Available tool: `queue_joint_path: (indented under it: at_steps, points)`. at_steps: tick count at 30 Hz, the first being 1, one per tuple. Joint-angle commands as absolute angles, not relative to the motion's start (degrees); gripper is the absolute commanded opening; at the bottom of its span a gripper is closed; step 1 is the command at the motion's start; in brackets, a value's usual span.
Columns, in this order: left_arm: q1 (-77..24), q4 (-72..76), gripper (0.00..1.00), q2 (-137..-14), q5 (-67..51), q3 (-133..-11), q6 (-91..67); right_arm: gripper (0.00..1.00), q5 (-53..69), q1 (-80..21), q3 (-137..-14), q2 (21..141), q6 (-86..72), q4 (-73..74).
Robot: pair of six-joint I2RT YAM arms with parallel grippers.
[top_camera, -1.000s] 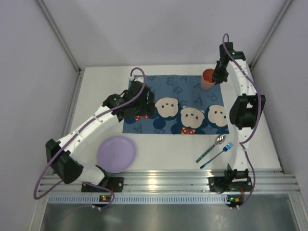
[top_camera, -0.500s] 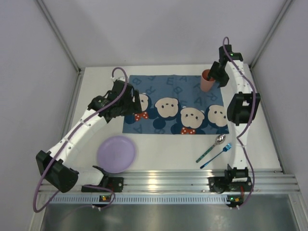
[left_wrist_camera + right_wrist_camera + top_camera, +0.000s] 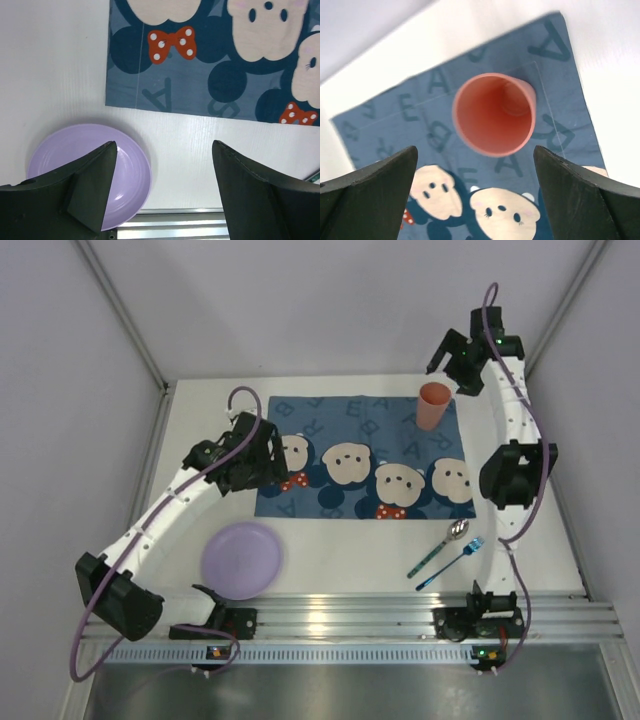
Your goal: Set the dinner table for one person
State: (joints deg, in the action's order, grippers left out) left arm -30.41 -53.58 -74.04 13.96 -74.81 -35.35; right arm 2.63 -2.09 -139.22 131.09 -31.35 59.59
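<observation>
white matte dinner table (image 3: 340,550), ribbed rail (image 3: 330,615); left claw (image 3: 164,144) and right claw (image 3: 475,148) wide open, empty

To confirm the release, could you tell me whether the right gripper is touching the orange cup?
Apart. The right wrist view shows blue placemat between the orange cup and each finger of the open right gripper.
</observation>
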Motion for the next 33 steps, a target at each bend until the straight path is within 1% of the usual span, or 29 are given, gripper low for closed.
queue_joint_path:
  at_steps: [1, 2, 3, 4, 5, 6, 7, 8, 9, 10, 12, 13, 16, 20, 24, 28, 30, 31, 32, 33]
  points:
    - [-30.1, -58.9, 0.81, -76.1, 17.7, -72.6, -39.1, 1.0, 4.6, -2.5, -139.2, 117.5, -31.8, 54.8]
    - [-30.1, -59.1, 0.81, -76.2, 18.1, -70.9, -40.0, 1.0, 4.7, -2.5, -137.3, 115.2, -30.9, 54.1]
    - [-30.1, -59.0, 0.81, -76.5, 18.1, -69.7, -40.9, 1.0, 4.7, -2.6, -134.5, 109.8, -30.2, 53.6]
    - [-30.1, -58.5, 0.81, -76.5, 18.0, -68.5, -41.4, 1.0, 4.6, -3.1, -127.6, 106.9, -29.7, 52.9]
    - [-30.1, -57.1, 0.81, -76.4, 17.7, -65.8, -41.7, 1.0, 4.7, -3.4, -123.5, 103.7, -28.8, 51.4]
    - [-30.1, -56.2, 0.81, -76.4, 17.2, -64.5, -42.3, 1.0, 4.7, -3.7, -119.4, 97.4, -28.5, 50.8]
    - [-30.1, -55.1, 0.81, -76.6, 16.5, -63.3, -42.2, 1.0, 4.7, -4.1, -110.8, 94.4, -28.2, 50.0]
    - [-30.1, -53.5, 0.81, -77.1, 15.7, -61.5, -42.2, 1.0, 5.1, -4.4, -106.6, 91.4, -28.2, 49.1]
    - [-30.1, -53.1, 0.8, -77.7, 15.6, -61.0, -42.3, 1.0, 5.4, -4.7, -102.6, 86.0, -28.3, 48.8]
    - [-30.1, -52.8, 0.8, -79.8, 15.4, -60.7, -42.3, 1.0, 5.7, -5.3, -95.1, 83.4, -28.4, 48.3]
    - [-30.1, -52.6, 0.79, -82.3, 15.1, -60.7, -42.6, 1.0, 6.5, -5.8, -88.4, 76.6, -28.7, 47.8]
    - [-30.1, -52.3, 0.79, -83.5, 14.9, -60.7, -42.6, 1.0, 6.5, -6.4, -82.8, 74.6, -28.7, 47.7]
    - [-30.4, -50.5, 0.78, -86.9, 14.8, -60.8, -42.4, 1.0, 6.2, -6.8, -75.0, 68.0, -27.9, 48.3]
    - [-30.5, -49.4, 0.77, -90.8, 15.0, -61.6, -41.8, 1.0, 4.0, -6.8, -71.4, 63.0, -25.2, 52.6]
    - [-30.9, -49.9, 0.71, -95.9, 15.6, -62.2, -42.6, 1.0, 3.0, -6.8, -70.5, 59.6, -24.4, 55.6]
    - [-31.6, -51.3, 0.65, -96.2, 16.3, -61.6, -45.3, 1.0, 3.3, -6.9, -69.9, 58.1, -24.3, 57.8]
    - [-32.0, -51.2, 0.56, -95.5, 16.4, -60.9, -46.5, 1.0, 3.0, -6.9, -69.5, 57.3, -23.9, 58.4]
    - [-32.1, -51.2, 0.5, -95.1, 16.4, -60.3, -46.7, 1.0, 2.8, -6.9, -69.3, 57.1, -23.9, 58.6]
    - [-32.2, -50.9, 0.4, -95.0, 16.3, -59.9, -46.8, 1.0, 2.6, -7.0, -69.1, 57.0, -23.9, 58.8]
    - [-32.4, -50.9, 0.22, -94.9, 16.3, -59.7, -46.9, 1.0, 2.6, -7.1, -68.9, 56.7, -23.9, 58.8]
